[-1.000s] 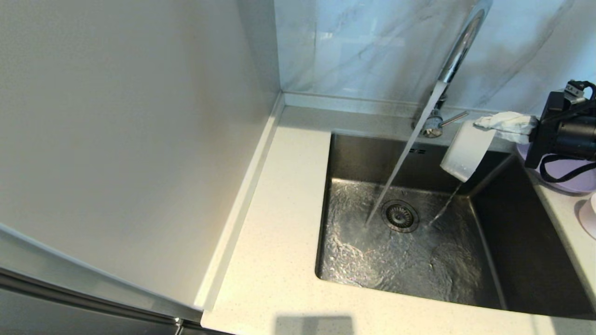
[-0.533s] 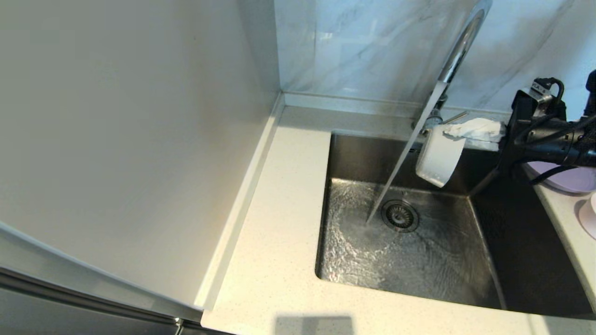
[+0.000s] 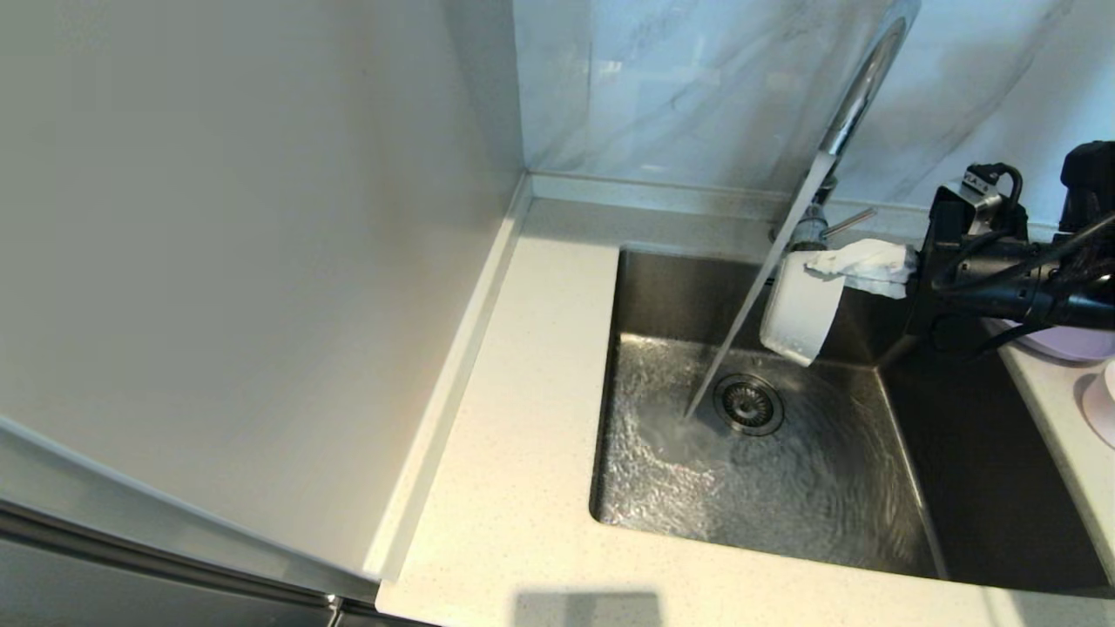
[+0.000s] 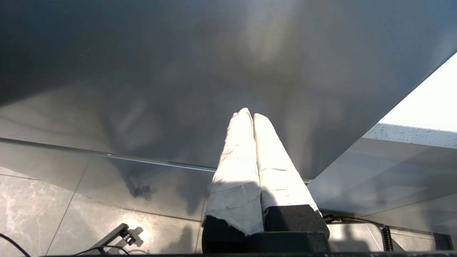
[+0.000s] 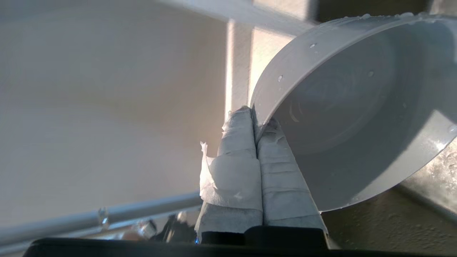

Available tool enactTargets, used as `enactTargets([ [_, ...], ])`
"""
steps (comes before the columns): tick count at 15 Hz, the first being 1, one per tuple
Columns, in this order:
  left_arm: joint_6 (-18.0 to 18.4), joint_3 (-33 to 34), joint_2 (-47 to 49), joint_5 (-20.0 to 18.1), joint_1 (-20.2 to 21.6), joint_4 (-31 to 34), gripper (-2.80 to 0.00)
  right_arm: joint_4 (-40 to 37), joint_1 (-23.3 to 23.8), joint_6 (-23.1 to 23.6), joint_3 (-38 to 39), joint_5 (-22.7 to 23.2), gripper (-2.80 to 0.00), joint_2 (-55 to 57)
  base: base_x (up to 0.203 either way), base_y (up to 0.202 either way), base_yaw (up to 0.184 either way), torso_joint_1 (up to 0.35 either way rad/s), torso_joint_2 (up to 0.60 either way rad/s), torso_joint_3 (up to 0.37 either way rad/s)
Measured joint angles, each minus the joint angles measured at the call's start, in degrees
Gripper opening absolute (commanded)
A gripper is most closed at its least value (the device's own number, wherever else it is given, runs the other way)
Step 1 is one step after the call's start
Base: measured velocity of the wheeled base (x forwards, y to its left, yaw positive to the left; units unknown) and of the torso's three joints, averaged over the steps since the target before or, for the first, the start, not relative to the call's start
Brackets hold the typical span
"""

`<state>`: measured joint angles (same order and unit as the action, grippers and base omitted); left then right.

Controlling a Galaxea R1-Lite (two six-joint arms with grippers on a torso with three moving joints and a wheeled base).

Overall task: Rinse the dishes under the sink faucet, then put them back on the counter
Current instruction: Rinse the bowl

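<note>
Because the left gripper [image 4: 250,116] hangs parked below the counter edge, out of the head view, with its wrapped fingers pressed together on nothing, all the work falls to the other arm. Moving rightward across the head view, the counter [image 3: 523,418] gives way to the sink [image 3: 958,488], where water from the sink faucet [image 3: 858,87] slants down and lands just left of the drain strainer [image 3: 747,404]. Just right of that stream hangs the cup [image 3: 800,309], tilted, near the water and perhaps grazing it. The right gripper [image 3: 858,264] pinches the cup's rim, one finger inside and one outside, as the right wrist view shows at the wall [image 5: 259,117]. The cup looks light and rigid, but droplets bead on it, so a thin wet wall held by a rim pinch could slip or swivel; a firm, deeper bite on the rim seems the safest hold. Farthest right, the plate [image 3: 1067,341] rests on the counter, mostly hidden behind the arm.
</note>
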<state>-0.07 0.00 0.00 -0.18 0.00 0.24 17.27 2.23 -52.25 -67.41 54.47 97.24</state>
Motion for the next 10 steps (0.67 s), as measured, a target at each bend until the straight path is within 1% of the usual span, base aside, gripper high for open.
enactTargets([
  [1,0.0,0.0,0.0,0.0,0.0,0.0,-2.80,0.0,0.0,0.0,-0.1,-0.7,-2.80,0.3,0.000,0.000,0.000,0.000,0.00,0.000],
  [3,0.0,0.0,0.0,0.0,0.0,0.0,-2.80,0.2,-0.3,0.1,-0.4,-0.8,-2.80,0.8,0.000,0.000,0.000,0.000,0.00,0.000],
  [7,0.0,0.0,0.0,0.0,0.0,0.0,-2.80,0.4,-2.7,0.2,-0.9,-0.5,-2.80,0.9,0.000,0.000,0.000,0.000,0.00,0.000],
  [10,0.0,0.0,0.0,0.0,0.0,0.0,-2.80,0.2,-3.4,0.2,-1.8,-0.6,-2.80,1.2,0.000,0.000,0.000,0.000,0.00,0.000],
])
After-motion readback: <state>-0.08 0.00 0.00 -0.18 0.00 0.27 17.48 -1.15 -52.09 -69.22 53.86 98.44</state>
